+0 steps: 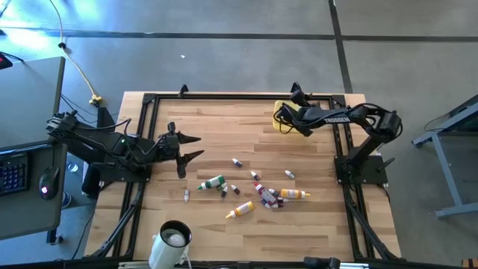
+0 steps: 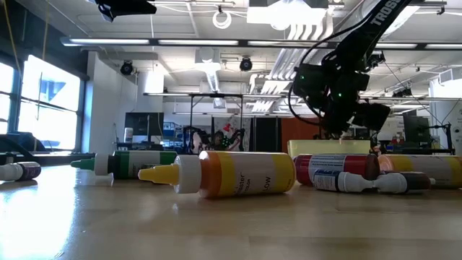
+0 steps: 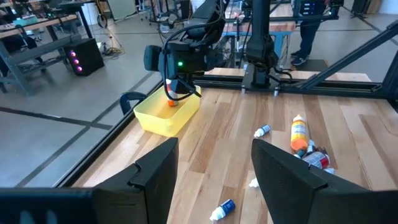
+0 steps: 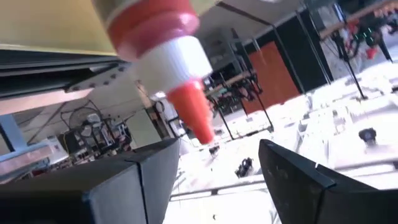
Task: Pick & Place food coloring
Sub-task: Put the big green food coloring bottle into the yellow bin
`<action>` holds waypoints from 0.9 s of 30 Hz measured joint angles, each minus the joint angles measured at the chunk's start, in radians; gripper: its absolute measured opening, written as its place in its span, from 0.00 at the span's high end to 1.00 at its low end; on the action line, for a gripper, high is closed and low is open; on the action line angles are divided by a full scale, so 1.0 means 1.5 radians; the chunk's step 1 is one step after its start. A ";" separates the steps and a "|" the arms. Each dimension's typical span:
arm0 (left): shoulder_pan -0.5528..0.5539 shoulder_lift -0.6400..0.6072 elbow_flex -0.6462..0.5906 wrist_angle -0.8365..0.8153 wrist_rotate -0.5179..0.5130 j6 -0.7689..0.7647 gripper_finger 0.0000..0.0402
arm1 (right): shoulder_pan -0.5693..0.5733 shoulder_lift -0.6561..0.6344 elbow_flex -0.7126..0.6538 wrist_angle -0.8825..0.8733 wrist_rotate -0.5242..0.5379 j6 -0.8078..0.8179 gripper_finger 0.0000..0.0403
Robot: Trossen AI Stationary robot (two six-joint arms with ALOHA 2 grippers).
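Yellow tray [image 1: 281, 112], white mug [image 1: 173, 237]

The desk [image 1: 299, 232] is pale wood planking, ringed by a black metal frame [image 1: 224, 96]. Around it lies grey concrete floor [image 1: 224, 52] crossed by dark seams. At nine o'clock in the high view stands a dark side table [image 1: 30, 90] with a keyboard [image 1: 13, 173] and a mouse [image 1: 48, 182]; a yellow cable [image 1: 78, 71] runs at eleven o'clock. In the low view, bright windows [image 2: 43, 97] sit at nine o'clock, and strip lights [image 2: 130, 42] and ducts cross the ceiling at twelve.
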 joint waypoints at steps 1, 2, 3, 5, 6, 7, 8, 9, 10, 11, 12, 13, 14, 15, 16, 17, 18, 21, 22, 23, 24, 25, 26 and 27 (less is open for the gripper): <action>0.000 0.000 0.000 0.000 0.000 0.000 0.50 | 0.004 0.000 0.000 0.002 0.011 0.013 0.46; 0.000 0.000 0.000 0.000 0.000 0.000 0.50 | 0.008 0.000 0.000 0.003 0.023 0.030 0.46; 0.000 0.000 0.000 0.000 0.000 0.000 0.50 | 0.011 -0.002 0.000 0.002 0.031 0.046 0.46; 0.000 0.000 0.000 0.000 0.000 -0.004 0.50 | 0.017 -0.012 0.000 0.002 0.047 0.071 0.46; 0.000 0.000 0.000 0.000 0.000 -0.005 0.50 | 0.020 -0.021 0.000 0.002 0.053 0.079 0.46; 0.000 0.000 0.000 0.000 0.000 -0.005 0.50 | 0.023 -0.030 0.000 0.002 0.057 0.087 0.46; 0.000 0.000 0.000 0.000 0.000 -0.005 0.50 | 0.025 -0.042 0.000 0.001 0.057 0.091 0.47; 0.000 0.000 0.000 0.000 0.000 -0.005 0.50 | 0.028 -0.054 0.000 -0.001 0.057 0.092 0.47; 0.000 0.000 0.000 0.000 0.000 -0.005 0.50 | 0.031 -0.068 0.000 -0.004 0.057 0.092 0.47; 0.000 0.000 0.000 0.000 0.001 -0.005 0.50 | 0.034 -0.082 0.000 -0.006 0.057 0.092 0.47; 0.000 0.000 0.000 0.000 0.006 -0.005 0.50 | 0.037 -0.097 0.000 -0.009 0.057 0.092 0.47; 0.000 0.000 0.000 0.000 0.015 -0.005 0.50 | 0.039 -0.113 0.000 -0.016 0.053 0.093 0.47; 0.000 0.000 0.000 0.000 0.020 -0.005 0.50 | 0.043 -0.128 0.000 -0.020 0.050 0.093 0.47; 0.000 0.000 0.000 0.000 0.026 -0.005 0.50 | 0.046 -0.143 0.000 -0.023 0.048 0.093 0.47; 0.000 0.000 0.000 0.000 0.034 -0.005 0.50 | 0.050 -0.159 0.000 -0.026 0.046 0.093 0.47; 0.000 0.000 0.000 0.000 0.037 -0.005 0.50 | 0.053 -0.174 0.000 -0.029 0.041 0.093 0.47; 0.000 0.000 0.000 0.000 0.044 -0.005 0.50 | 0.058 -0.190 0.000 -0.029 0.037 0.092 0.47; 0.000 0.001 0.000 0.000 0.062 -0.006 0.50 | 0.081 -0.237 0.000 -0.029 0.014 0.088 0.47; 0.000 0.005 0.000 0.001 0.069 -0.006 0.50 | 0.092 -0.253 0.000 -0.029 0.003 0.083 0.48; 0.000 0.009 0.000 0.002 0.071 -0.006 0.50 | 0.103 -0.270 0.000 -0.028 -0.006 0.072 0.48; 0.000 0.012 0.000 -0.001 0.074 -0.006 0.50 | 0.115 -0.285 0.000 -0.024 -0.013 0.060 0.49; 0.000 0.015 -0.001 -0.001 0.074 -0.006 0.50 | 0.128 -0.300 0.000 -0.016 -0.015 0.052 0.49; 0.000 0.019 -0.001 0.001 0.073 -0.006 0.50 | 0.141 -0.314 0.000 -0.005 -0.017 0.048 0.49; 0.000 0.024 -0.001 0.003 0.073 -0.006 0.50 | 0.154 -0.328 0.000 0.009 -0.019 0.048 0.50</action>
